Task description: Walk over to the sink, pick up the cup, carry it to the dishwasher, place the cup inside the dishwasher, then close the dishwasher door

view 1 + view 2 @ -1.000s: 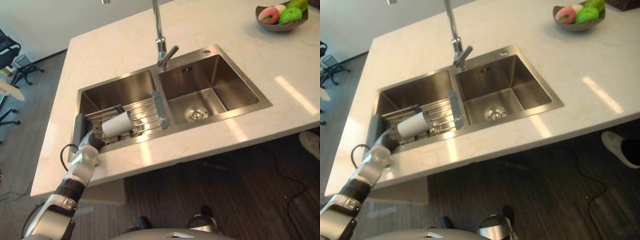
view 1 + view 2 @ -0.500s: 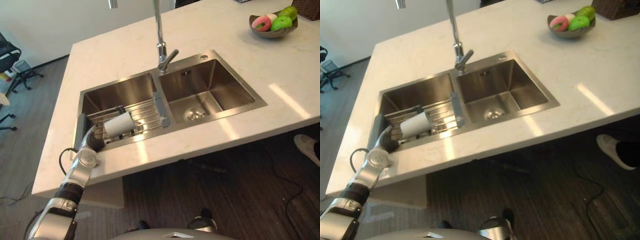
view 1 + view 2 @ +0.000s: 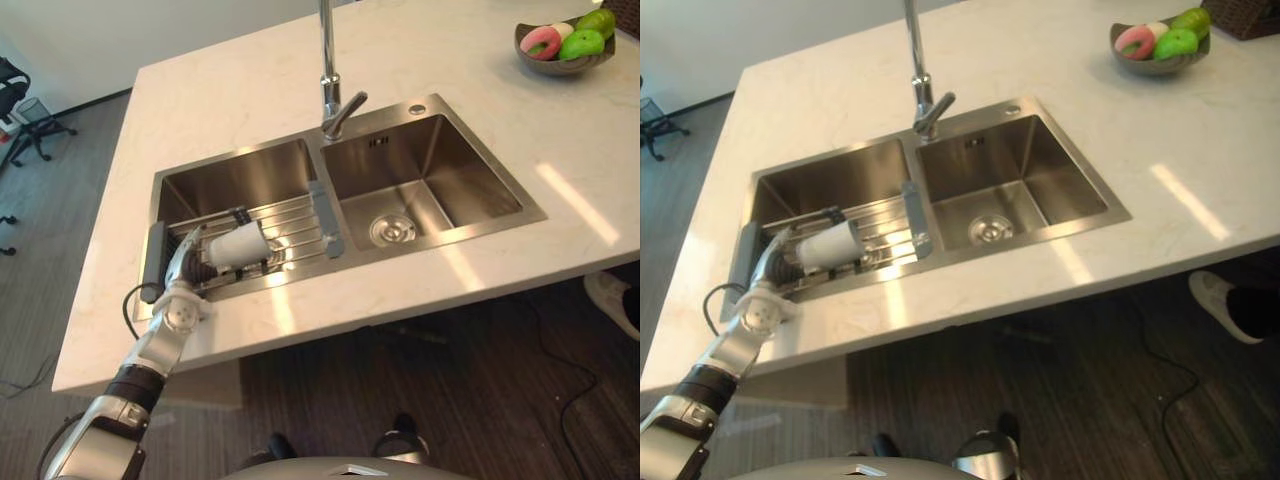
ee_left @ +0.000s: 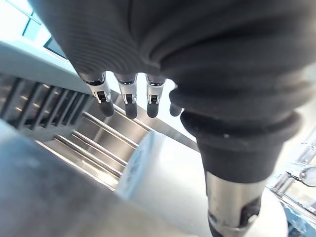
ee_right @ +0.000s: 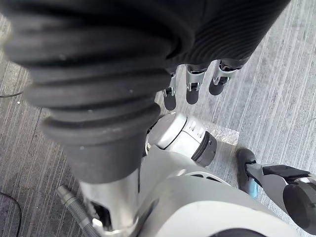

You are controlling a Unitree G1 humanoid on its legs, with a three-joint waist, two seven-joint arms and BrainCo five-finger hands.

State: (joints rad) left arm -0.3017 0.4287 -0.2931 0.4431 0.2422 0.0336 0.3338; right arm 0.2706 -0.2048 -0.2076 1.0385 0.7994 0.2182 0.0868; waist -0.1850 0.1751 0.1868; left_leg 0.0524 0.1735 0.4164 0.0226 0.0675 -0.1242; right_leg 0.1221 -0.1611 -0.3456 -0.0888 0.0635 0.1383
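Left hand is down in the left basin of the sink, at one end of the cup. The cup lies on its side on the wire rack, not lifted. The hand is spread: fingers straight on one side of the cup, thumb on the other, nothing clamped. Can't tell if any fingertip touches the cup wall. Right hand hangs slack over the floor, empty.

Risks as I read them:
- The cup is round, smooth and on bars. If one side makes contact first, it rolls or skids out of the closing grip.
- Fingertips sit close to the rack bars and could snag in a gap on closing.
- The wrist is tight to the basin wall and the bench edge. A skewed lift could clip the cup on the rim.

Views: the head cameras give the layout, with cup, rack, faucet, right basin, fruit bowl at the far corner and a person's shoe on the floor. The cup's body hides the finger side there. The left wrist camera shows the finger-thumb gap with the white cup wall in it and bars beyond the tips.
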